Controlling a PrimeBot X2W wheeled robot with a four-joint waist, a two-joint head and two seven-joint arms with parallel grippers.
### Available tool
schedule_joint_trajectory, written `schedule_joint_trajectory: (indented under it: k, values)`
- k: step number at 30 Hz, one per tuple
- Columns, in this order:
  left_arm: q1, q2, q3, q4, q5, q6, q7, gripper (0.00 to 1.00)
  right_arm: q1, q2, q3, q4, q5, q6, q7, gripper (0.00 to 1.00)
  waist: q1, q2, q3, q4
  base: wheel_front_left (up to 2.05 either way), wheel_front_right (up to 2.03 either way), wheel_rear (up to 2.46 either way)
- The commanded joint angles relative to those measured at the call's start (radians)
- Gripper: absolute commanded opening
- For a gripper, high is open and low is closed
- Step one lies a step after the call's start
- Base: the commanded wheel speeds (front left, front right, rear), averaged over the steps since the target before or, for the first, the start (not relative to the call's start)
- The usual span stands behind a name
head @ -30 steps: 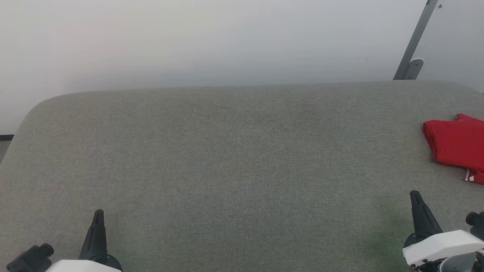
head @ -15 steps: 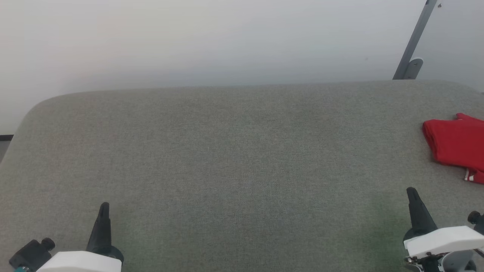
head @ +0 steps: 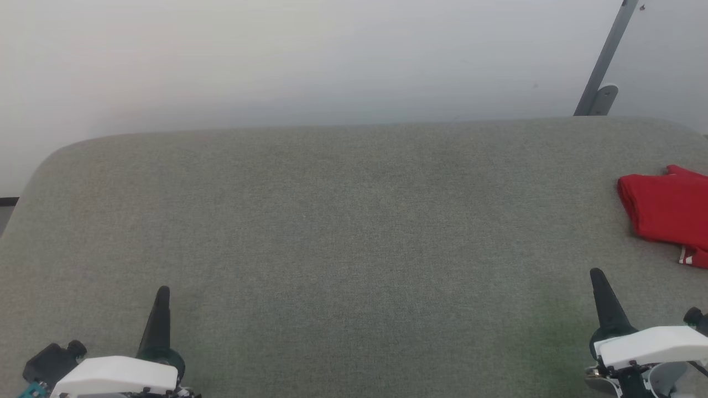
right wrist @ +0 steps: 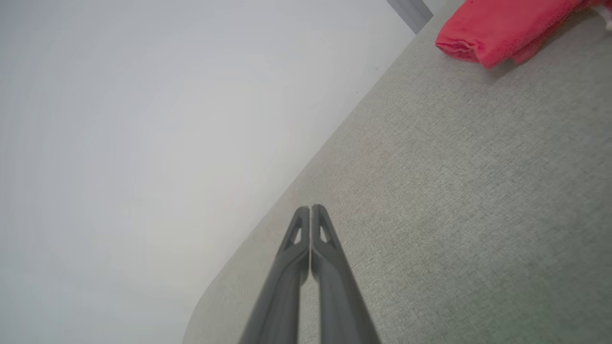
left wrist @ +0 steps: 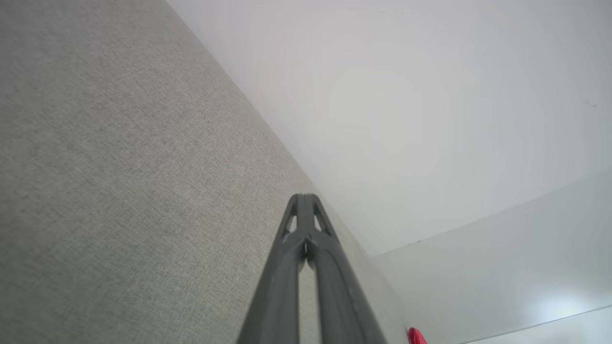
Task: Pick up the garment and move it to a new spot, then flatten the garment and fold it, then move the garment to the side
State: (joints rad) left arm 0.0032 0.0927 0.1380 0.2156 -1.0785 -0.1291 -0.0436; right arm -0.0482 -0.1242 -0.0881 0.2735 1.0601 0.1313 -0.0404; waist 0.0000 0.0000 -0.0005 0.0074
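Note:
The garment [head: 666, 210], a bright red shirt folded into a flat stack with a bit of white striped band at its near corner, lies at the far right of the grey fabric surface [head: 343, 221]. It also appears at the top right of the right wrist view [right wrist: 502, 26], and a sliver of red garment [left wrist: 415, 337] sits at the bottom edge of the left wrist view. My left gripper [head: 161, 293] is at the lower left, shut and empty. My right gripper [head: 596, 275] is at the lower right, shut and empty, a short way in front of the garment and apart from it.
A pale wall rises behind the grey surface. A grey metal bar on a bracket [head: 603, 72] leans at the back right. The surface has rounded far corners and a left edge [head: 22, 199].
Both grippers have crept a little forward, away from the near edge, the left one also drifting slightly right. The garment has stayed put.

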Motion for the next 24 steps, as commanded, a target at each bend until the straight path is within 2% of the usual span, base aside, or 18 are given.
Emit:
schedule_joint_trajectory:
  k: [1,24]
  values:
    - [-0.024,0.005,0.001,-0.007,-0.029,-0.001,0.009,0.00,-0.026,0.001,-0.003,-0.013,0.024,0.000,0.007,0.00,0.0000,0.0000,0.000,0.000,0.00,0.00,0.00]
    - [-0.063,-0.015,-0.009,0.007,-0.230,-0.002,0.071,0.00,-0.042,0.031,-0.013,-0.021,0.236,0.000,0.068,0.00,0.0000,0.0000,0.001,-0.003,0.00,0.00,0.00]
